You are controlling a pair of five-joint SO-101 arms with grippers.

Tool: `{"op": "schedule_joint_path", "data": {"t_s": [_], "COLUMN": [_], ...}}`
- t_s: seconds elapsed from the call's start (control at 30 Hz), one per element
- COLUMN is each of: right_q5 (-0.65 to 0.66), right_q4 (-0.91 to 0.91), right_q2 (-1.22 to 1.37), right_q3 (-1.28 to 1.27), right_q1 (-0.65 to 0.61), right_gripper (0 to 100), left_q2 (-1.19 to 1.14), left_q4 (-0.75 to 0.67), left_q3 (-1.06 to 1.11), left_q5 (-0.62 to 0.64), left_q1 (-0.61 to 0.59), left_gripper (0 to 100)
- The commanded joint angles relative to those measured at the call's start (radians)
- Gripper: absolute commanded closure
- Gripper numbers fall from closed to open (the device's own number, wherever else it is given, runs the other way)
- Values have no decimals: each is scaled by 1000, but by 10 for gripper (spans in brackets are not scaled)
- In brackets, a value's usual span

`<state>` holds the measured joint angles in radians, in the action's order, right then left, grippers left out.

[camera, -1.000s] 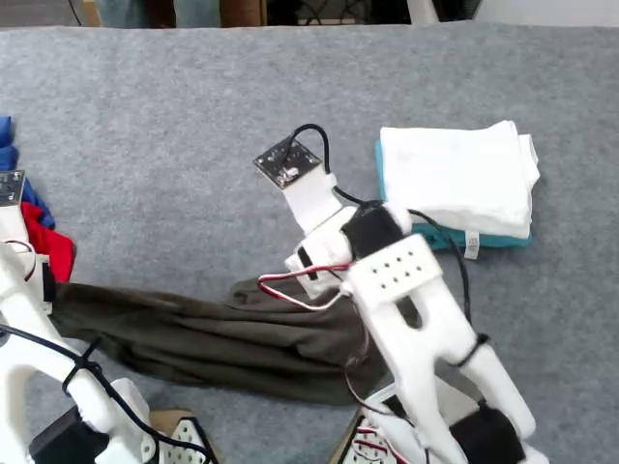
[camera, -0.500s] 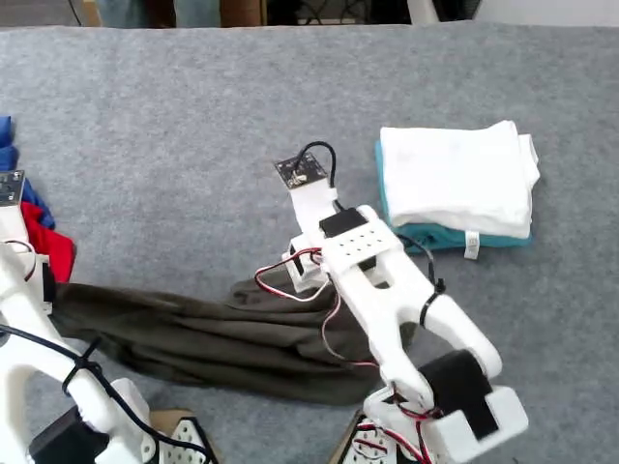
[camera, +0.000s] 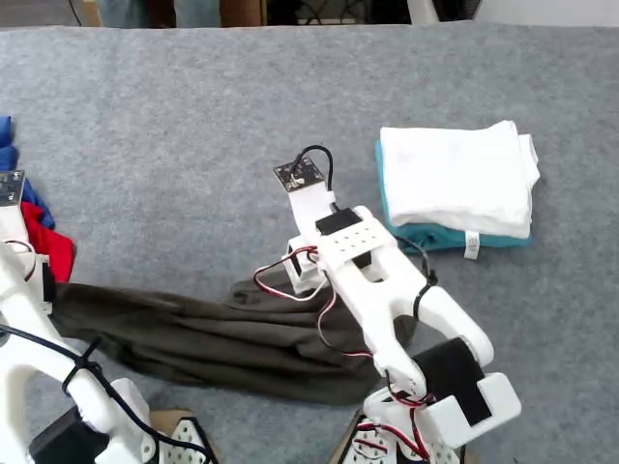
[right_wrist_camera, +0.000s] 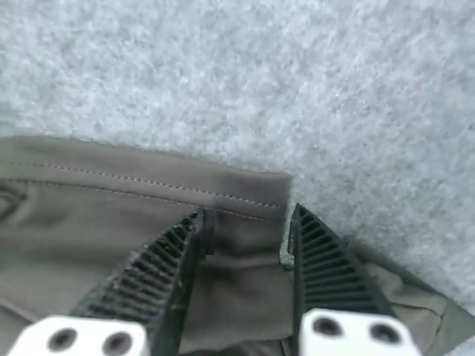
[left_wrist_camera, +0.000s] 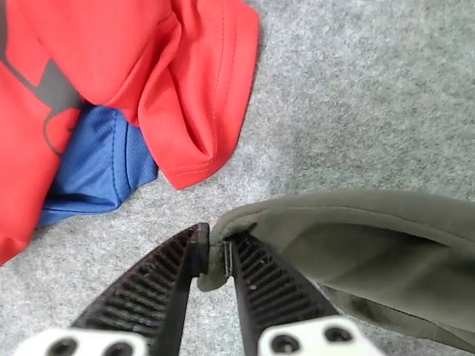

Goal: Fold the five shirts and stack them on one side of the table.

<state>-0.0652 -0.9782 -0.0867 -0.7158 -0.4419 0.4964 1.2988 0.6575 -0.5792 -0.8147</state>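
Hidden bits: from above, the white right arm (camera: 387, 290) sits right over the near end of the olive-green cotton shirt (camera: 222, 333), so you can't see that end or the fingers there. The left arm (camera: 29, 319) covers the shirt's other tip the same way.
Cut off: the crumpled red jersey shirt (camera: 53, 246) and the blue mesh shirt (camera: 8, 155) both run off the edge of the high view, so their full shape is anyone's guess.
Half buried: the folded teal shirt (camera: 426, 237) peeks out as a thin strip under the folded white shirt (camera: 455, 179).
Olive shirt: unfolded, stretched in a long wrinkled band across the near part of the grey felt-like surface (camera: 174, 126), running between the two arms. Stitched hem visible, cloth bunched and doubled over itself.
Left pincer (left_wrist_camera: 211, 241): clenched on the rolled edge at the olive shirt's tip, just beside the red and blue heap.
Right pincer (right_wrist_camera: 245, 222): released, fingers spread, tips down on the cloth either side of the hem corner.
Stack: white on teal, off on the right arm's side, well apart from the olive shirt.
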Motion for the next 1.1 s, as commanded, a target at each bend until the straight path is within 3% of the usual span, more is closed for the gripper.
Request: {"op": "schedule_joint_path", "data": {"t_s": [0.0,0.43,0.83,1.0,1.07], "right_q5": [-9,-9,-9,-25,-92], "right_q4": [14,130,35,35,46], "right_q2": [1,53,180,185,186], "right_q3": [44,-16,97,97,93], "right_q1": [14,14,14,14,14], "right_gripper": [817,818,823,985,975], "left_q2": [20,20,20,21,21], "left_q4": [0,3,3,3,2], "left_q3": [-42,-42,-42,-42,-42], "left_q5": [-6,-6,-6,-6,-6], "left_q1": [-8,-8,-8,-8,-8], "left_gripper": [970,970,970,970,970]}}
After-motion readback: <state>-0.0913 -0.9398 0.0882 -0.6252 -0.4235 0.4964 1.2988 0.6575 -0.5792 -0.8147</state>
